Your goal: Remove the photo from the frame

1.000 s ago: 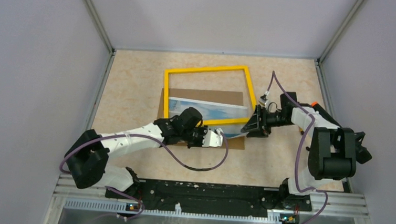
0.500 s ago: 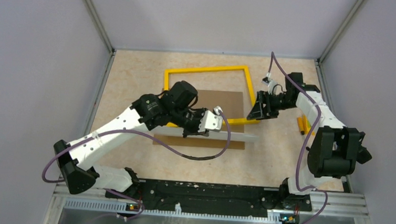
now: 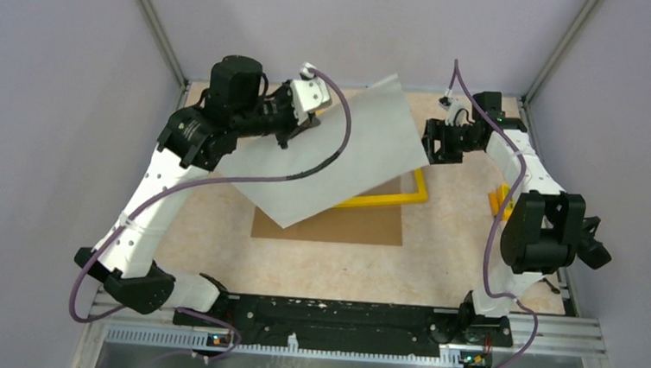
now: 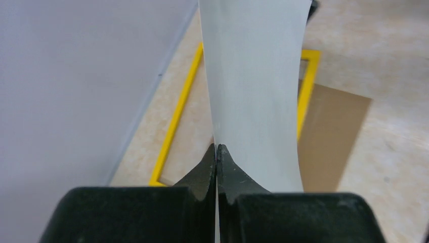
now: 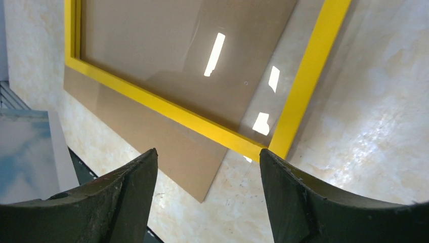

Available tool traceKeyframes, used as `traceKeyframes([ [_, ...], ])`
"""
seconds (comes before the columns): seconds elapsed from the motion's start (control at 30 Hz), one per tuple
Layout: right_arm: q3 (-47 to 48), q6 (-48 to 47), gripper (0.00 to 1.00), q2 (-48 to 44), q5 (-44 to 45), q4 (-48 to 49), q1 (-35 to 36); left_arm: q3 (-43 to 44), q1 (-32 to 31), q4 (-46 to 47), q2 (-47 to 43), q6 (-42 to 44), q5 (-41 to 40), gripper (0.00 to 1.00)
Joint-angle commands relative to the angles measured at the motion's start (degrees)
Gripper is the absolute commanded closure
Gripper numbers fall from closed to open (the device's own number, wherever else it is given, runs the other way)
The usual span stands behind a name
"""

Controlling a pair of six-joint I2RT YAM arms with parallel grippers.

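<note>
Pinched in the left jaws, the large rectangular photo print [image 3: 377, 144] has risen clear of the yellow-bordered frame [image 3: 381, 200], so removal looks done; the right jaws stand open.

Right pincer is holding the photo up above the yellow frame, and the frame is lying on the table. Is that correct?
One thing is wrong: the left pincer holds the photo, shut on its edge, as the left wrist view shows. The right pincer is open and holds nothing, above the frame. The rest stands.
</note>
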Motion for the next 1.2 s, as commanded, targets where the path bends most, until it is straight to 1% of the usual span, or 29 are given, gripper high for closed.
traceKeyframes([
  [0.0,2.9,4.1,0.27,0.4,4.0,2.7,-0.3,0.8,1.7,15.4,4.1,3.5,-14.7,1.00],
  [0.03,2.7,4.7,0.27,0.4,5.1,3.0,-0.3,0.1,2.1,19.4,5.0,6.3,-17.0,1.00],
  [0.1,2.8,5.1,0.27,0.4,6.8,3.0,-0.3,-0.1,2.9,25.6,7.3,10.6,-18.8,1.00],
  [0.23,2.6,5.3,0.27,-0.3,9.0,3.0,-0.3,-0.4,2.9,35.2,11.5,19.2,-17.9,1.00],
  [0.33,1.6,5.5,0.26,-1.6,11.8,3.9,-0.5,-1.4,1.9,37.6,14.4,24.1,-14.3,1.00],
  [0.37,1.2,5.6,0.26,-2.0,12.6,4.1,-0.6,-2.6,1.5,37.8,14.9,24.5,-13.5,1.00],
  [0.43,0.4,5.7,0.25,-2.4,14.8,4.1,-0.8,-7.3,0.2,38.0,14.9,26.3,-11.5,1.00],
  [0.47,0.0,5.8,0.25,-2.5,15.8,4.1,-0.8,-11.1,-0.6,39.4,14.4,27.1,-11.2,1.00],
  [0.53,-1.0,6.1,0.25,-2.7,16.2,4.2,-1.2,-19.0,-1.7,43.4,13.5,27.1,-10.0,1.00],
  [0.6,-2.1,6.3,0.25,-2.9,16.5,4.5,-1.3,-24.6,-3.4,44.8,14.0,27.5,-10.4,1.00],
  [0.77,-4.0,6.2,0.25,-3.0,17.5,5.3,-1.4,-35.0,-5.1,50.6,16.7,25.3,-9.5,1.00],
  [0.87,-4.4,6.1,0.25,-2.5,17.7,5.6,-1.6,-37.2,-5.6,51.0,19.3,23.7,-8.2,1.00],
  [1.0,-4.9,5.7,0.25,-2.3,16.9,5.7,-2.1,-39.8,-6.1,50.1,22.2,24.5,-7.2,1.00],
  [1.17,-5.9,5.1,0.26,-1.5,16.8,5.7,-2.1,-43.6,-6.7,51.9,23.5,26.0,-4.2,1.00],
])
